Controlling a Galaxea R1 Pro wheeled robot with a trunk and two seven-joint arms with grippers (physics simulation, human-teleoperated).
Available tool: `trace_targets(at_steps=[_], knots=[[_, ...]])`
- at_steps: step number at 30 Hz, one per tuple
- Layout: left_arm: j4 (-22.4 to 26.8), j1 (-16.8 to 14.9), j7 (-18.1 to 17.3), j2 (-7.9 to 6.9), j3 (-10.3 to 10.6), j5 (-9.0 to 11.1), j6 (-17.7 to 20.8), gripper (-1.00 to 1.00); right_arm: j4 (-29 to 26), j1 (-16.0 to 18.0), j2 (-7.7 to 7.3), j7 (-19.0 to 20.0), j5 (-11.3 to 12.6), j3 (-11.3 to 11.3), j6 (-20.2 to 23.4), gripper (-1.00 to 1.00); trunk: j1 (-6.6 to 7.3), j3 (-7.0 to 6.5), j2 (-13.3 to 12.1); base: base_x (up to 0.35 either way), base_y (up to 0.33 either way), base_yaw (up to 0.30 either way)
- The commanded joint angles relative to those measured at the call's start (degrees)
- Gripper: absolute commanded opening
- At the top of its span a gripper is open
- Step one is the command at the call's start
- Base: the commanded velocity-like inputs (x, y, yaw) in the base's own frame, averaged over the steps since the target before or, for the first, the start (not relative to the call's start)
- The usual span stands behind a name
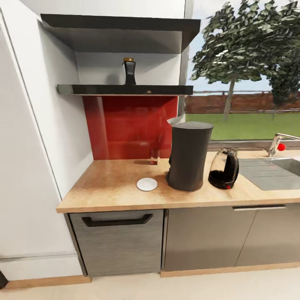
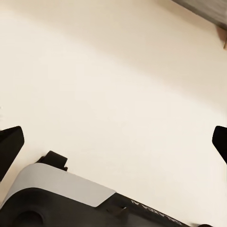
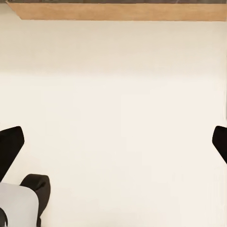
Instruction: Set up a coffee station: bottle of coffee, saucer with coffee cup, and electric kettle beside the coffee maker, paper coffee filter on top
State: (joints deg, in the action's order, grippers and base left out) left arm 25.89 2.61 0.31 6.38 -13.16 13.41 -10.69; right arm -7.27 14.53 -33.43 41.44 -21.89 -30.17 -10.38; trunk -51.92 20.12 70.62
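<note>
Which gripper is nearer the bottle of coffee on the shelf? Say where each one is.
Cannot tell. The left gripper and the right gripper both hang open over the pale floor near the cabinet base, below the bottle of coffee standing on the kitchen shelf.

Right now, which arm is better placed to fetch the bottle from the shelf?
Probably left, tentatively: the bottle stands on the shelf left of the coffee maker, on the robot's left. Both wrist views show open grippers, left and right, over bare floor.

Paper coffee filter (image 1: 176,121) half hidden (behind coffee maker (image 1: 188,156)).
</note>
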Motion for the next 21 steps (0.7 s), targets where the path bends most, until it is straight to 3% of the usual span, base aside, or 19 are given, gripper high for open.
trace_targets(at_steps=[1, 13, 21], knots=[[0.13, 0.03, 0.03, 0.03, -0.02, 0.47, -0.01, 1.0, 0.07, 0.06, 0.0, 0.08, -0.61, -0.42, -0.34, 1.0, 0.0, 0.06, 0.04, 0.0, -0.302, 0.272], [0.2, 0.03, 0.04, 0.03, -0.02, 0.49, -0.03, 1.0, 0.07, 0.06, 0.03, -0.02, -0.68, -0.41, -0.34, 1.0, 0.0, 0.06, 0.04, 0.023, -0.294, 0.272], [0.26, 0.03, -0.05, 0.03, -0.02, 0.53, -0.08, 1.0, 0.07, 0.06, 0.03, 0.04, -0.7, -0.43, -0.34, 1.0, 0.0, 0.06, 0.04, 0.023, -0.078, 0.11]])
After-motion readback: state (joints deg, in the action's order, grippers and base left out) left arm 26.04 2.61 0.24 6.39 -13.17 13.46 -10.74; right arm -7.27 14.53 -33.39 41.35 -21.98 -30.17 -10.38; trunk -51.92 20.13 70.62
